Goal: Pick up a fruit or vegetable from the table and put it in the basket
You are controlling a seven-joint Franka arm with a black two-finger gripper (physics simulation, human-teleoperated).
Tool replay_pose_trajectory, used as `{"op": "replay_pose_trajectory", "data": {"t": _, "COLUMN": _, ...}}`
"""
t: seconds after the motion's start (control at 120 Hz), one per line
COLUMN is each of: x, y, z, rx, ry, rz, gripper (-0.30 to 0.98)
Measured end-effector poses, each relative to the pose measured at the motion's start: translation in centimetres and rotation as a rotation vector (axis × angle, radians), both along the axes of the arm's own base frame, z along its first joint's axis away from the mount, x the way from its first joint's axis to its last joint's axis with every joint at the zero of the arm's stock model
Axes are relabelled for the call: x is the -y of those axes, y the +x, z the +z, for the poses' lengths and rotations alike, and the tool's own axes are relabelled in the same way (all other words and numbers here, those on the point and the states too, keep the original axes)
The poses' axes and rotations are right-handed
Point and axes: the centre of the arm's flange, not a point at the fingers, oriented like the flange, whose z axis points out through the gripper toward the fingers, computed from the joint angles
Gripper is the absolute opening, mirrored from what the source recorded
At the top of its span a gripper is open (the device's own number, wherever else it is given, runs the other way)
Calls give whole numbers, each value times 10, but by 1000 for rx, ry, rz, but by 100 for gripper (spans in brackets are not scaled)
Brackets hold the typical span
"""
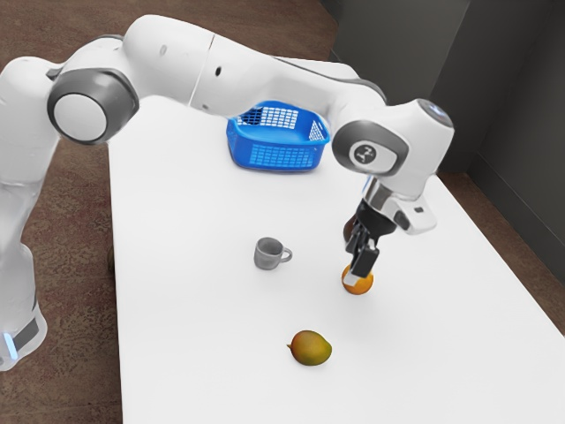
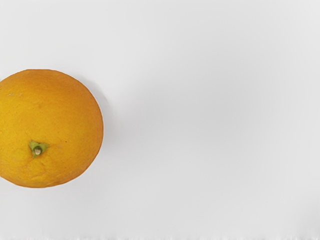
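The gripper (image 1: 357, 254) is at the lower end of the arm, its black fingers apart and nothing between them. It overlaps the upper part of an orange (image 1: 360, 286) on the table; contact is not clear. In the wrist view the same orange (image 2: 50, 120), green stem facing the camera, is cut off by the picture's side. A yellow-green and reddish mango (image 1: 311, 348) lies apart from it. The blue basket (image 1: 277, 158) stands at the far end of the table, partly behind the arm. A dark reddish-brown object (image 1: 348, 231) is mostly hidden behind the gripper.
A grey mug (image 1: 268, 254) stands on the white table (image 1: 194, 309), between the basket and the mango, toward the exterior view's left of the orange. A dark wall runs beyond the table's edge at the exterior view's right.
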Motion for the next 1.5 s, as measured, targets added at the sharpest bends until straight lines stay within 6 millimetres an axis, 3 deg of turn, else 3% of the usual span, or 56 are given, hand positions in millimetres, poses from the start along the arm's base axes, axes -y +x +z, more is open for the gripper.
{"op": "replay_pose_trajectory", "data": {"t": 0.133, "x": -34, "y": 9, "z": 4, "rx": 25, "ry": 16, "rz": 56, "gripper": 69}}
{"op": "replay_pose_trajectory", "data": {"t": 0.383, "x": -60, "y": 16, "z": 2, "rx": 37, "ry": 28, "rz": 95, "gripper": 69}}
{"op": "replay_pose_trajectory", "data": {"t": 0.45, "x": -58, "y": 23, "z": -10, "rx": 29, "ry": 30, "rz": 95, "gripper": 69}}
{"op": "replay_pose_trajectory", "data": {"t": 0.55, "x": -36, "y": 54, "z": -22, "rx": 57, "ry": 15, "rz": 69, "gripper": 69}}
{"op": "replay_pose_trajectory", "data": {"t": 0.667, "x": -30, "y": 64, "z": -36, "rx": 49, "ry": 12, "rz": 61, "gripper": 69}}
{"op": "replay_pose_trajectory", "data": {"t": 1.075, "x": -40, "y": 66, "z": -82, "rx": -21, "ry": 24, "rz": 74, "gripper": 69}}
{"op": "replay_pose_trajectory", "data": {"t": 1.5, "x": -38, "y": 60, "z": -94, "rx": -42, "ry": 9, "rz": 75, "gripper": 69}}
